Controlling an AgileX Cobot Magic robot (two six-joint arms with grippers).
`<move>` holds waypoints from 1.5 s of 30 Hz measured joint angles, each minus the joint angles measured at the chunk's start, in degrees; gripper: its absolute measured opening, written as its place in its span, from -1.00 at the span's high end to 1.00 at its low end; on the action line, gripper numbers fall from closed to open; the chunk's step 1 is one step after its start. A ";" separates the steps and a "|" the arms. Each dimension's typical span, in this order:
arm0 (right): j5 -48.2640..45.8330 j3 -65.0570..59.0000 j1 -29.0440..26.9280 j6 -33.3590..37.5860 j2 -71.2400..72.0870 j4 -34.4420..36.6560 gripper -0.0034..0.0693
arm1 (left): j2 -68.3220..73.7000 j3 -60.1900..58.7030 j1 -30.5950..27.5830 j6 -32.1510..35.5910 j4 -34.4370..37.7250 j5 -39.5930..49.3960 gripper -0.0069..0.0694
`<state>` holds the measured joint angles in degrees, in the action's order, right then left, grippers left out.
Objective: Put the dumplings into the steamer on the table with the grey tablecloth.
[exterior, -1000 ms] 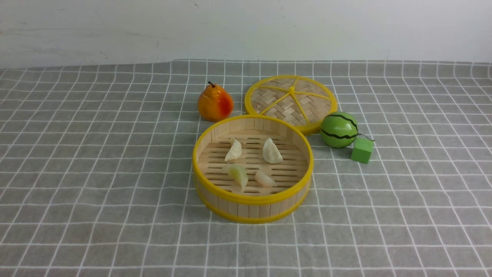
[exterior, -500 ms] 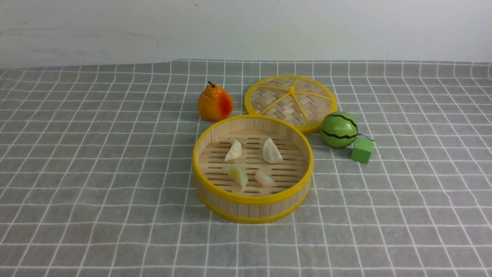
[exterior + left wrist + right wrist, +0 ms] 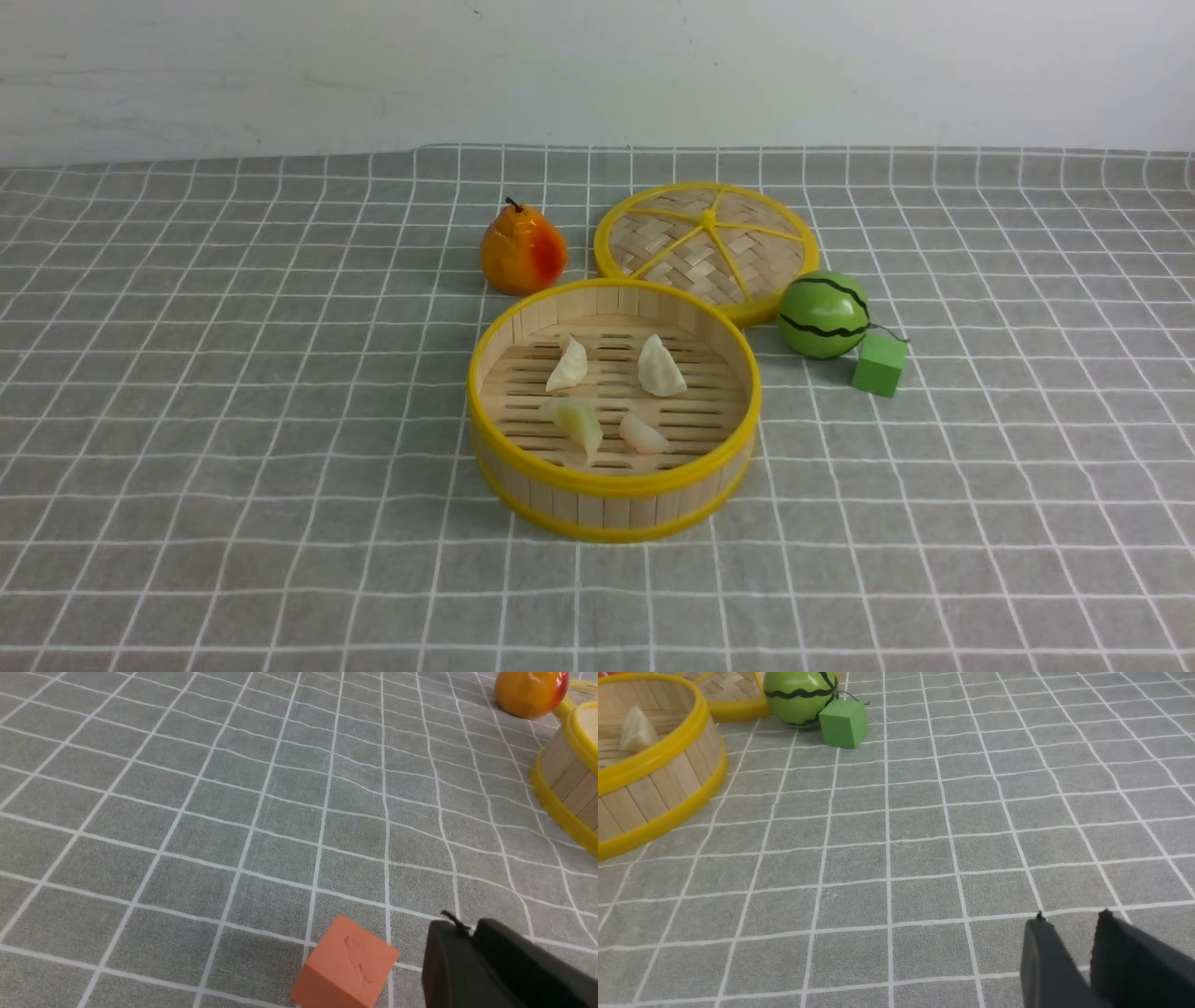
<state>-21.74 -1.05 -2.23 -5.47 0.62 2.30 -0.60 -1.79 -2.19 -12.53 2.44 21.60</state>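
The steamer (image 3: 611, 485) stands in the middle of the table's grey tablecloth (image 3: 233, 420). All the dumplings lie on its slatted floor: a whitish one (image 3: 567, 366), a cream one (image 3: 661, 367), a greenish one (image 3: 579, 425) and a pinkish one (image 3: 642, 434). No gripper shows in the front view. My left gripper (image 3: 469, 926) is shut and empty, low over the cloth, well away from the steamer (image 3: 567, 779). My right gripper (image 3: 1071, 915) is open by a narrow gap and empty, away from the steamer (image 3: 658, 788), where one dumpling (image 3: 637, 730) shows.
An orange pear (image 3: 522, 250) and the flat woven lid (image 3: 707, 245) lie behind the steamer. A green watermelon ball (image 3: 824, 315) and a green cube (image 3: 879, 364) lie to its right. An orange cube (image 3: 348, 966) sits beside my left gripper.
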 joint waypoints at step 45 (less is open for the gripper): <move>0.00 0.00 0.00 0.00 0.00 0.00 0.30 | 0.00 0.00 0.00 0.00 0.00 0.00 0.58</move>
